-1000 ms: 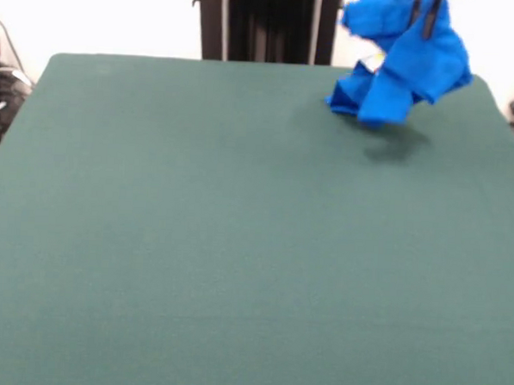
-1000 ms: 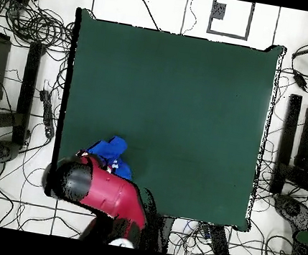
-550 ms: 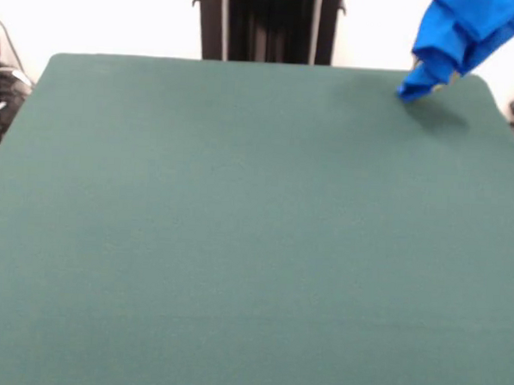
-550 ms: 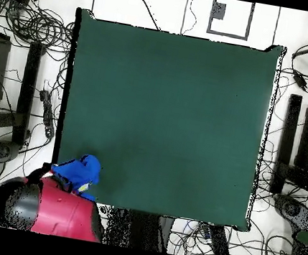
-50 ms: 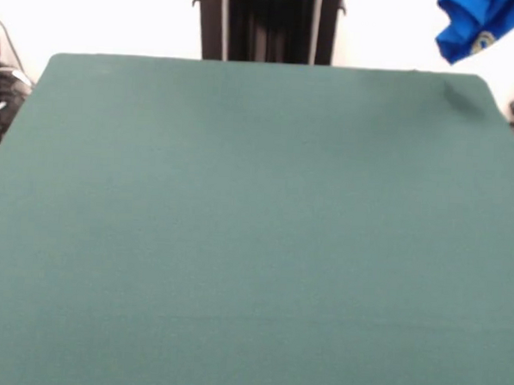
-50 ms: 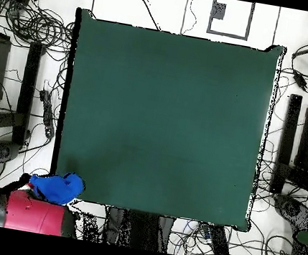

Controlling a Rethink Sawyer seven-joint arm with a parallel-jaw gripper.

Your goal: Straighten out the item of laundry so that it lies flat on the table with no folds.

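The blue T-shirt [image 5: 481, 23] hangs bunched in the air over the far right corner of the green table [image 5: 254, 244], clear of the cloth surface, a patch of yellow-edged print showing among its folds. From overhead the shirt [image 6: 56, 187] sits over the table's [image 6: 165, 121] corner, against my red arm [image 6: 29, 214] (only a section of it is visible). My jaws are hidden by fabric and frame edge; I cannot tell how far they are parted, but they hold the shirt. The table surface is bare.
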